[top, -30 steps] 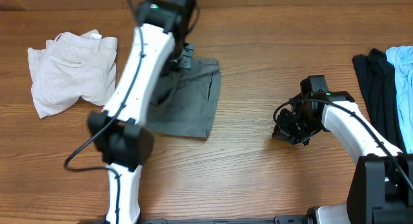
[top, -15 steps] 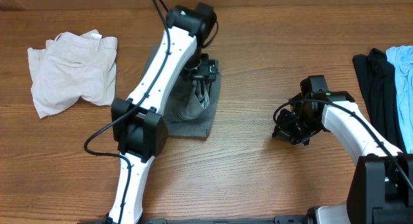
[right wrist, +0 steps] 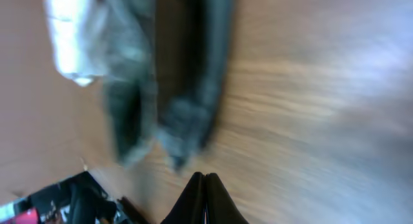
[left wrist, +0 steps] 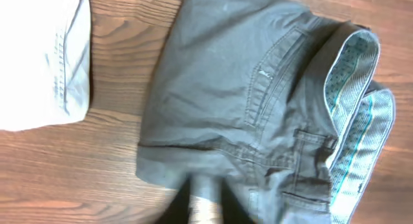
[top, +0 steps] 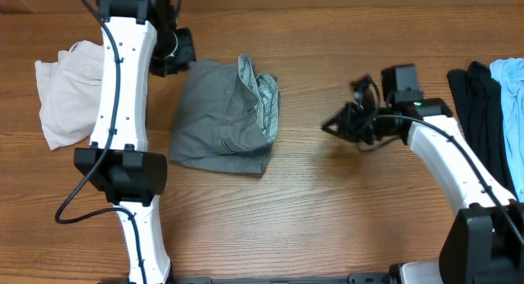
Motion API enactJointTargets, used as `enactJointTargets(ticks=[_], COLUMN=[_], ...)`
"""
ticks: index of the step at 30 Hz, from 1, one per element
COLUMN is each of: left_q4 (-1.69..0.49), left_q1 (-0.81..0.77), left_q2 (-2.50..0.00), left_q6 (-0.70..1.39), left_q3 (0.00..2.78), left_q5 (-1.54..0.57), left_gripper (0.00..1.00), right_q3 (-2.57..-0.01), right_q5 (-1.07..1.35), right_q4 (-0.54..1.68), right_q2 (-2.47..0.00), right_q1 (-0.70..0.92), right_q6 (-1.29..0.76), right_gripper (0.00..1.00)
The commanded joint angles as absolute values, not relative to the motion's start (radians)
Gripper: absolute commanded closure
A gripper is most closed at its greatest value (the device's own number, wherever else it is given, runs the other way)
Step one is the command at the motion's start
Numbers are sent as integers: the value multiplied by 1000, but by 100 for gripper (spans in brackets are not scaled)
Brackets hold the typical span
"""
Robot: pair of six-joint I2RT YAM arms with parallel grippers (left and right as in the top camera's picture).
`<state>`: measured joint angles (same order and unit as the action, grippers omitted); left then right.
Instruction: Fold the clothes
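The grey shorts (top: 217, 124) lie folded on the wooden table, with the pale patterned waistband lining (top: 260, 96) turned up along their right side. In the left wrist view the shorts (left wrist: 219, 75) fill the middle, showing belt loops and a welt pocket. My left gripper (top: 174, 51) is off the shorts' far left corner and holds nothing. Its fingers (left wrist: 205, 208) are blurred and slightly apart above the cloth's edge. My right gripper (top: 332, 126) is shut and empty over bare table to the right of the shorts, pointing at them. Its fingers (right wrist: 205, 198) are pressed together.
Cream-white shorts (top: 74, 87) lie crumpled at the far left and also show in the left wrist view (left wrist: 39, 56). A black garment (top: 476, 104) and a light blue one (top: 509, 79) lie at the right edge. The right wrist view is motion-blurred.
My left arm has swung off the shorts to the far left and let them go; the lining now lies turned up. My right gripper has moved up and left.
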<state>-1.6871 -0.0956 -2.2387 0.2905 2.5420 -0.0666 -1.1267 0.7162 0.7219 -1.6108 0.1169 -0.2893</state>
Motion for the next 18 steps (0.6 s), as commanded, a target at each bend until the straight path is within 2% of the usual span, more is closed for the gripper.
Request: enactJointTargets(ticks=[1,9,14,18], left_q4=[-1690,-1690,-1665,-1614], left_q1=[-99,-99,-99,-99], left_q2=[-2239,-2239,-2239,-2239], left_q6=[147,112,111,110], left_q3=[2530,2397,2278,2170], left_q5=[-126,-136,-162,-162], left_gripper=[96,93,90,89], right_q3=[-1150,-1150,-1150,-1150], right_q5=[778,560,540,513], right_q4=[623,353,258,295], right_q2=[-1584,-1642,-1794,-1894], right_q1=[204,442,486,480], right_q6=[-383,-473,-538,-589], right_gripper=[96,96,96,96])
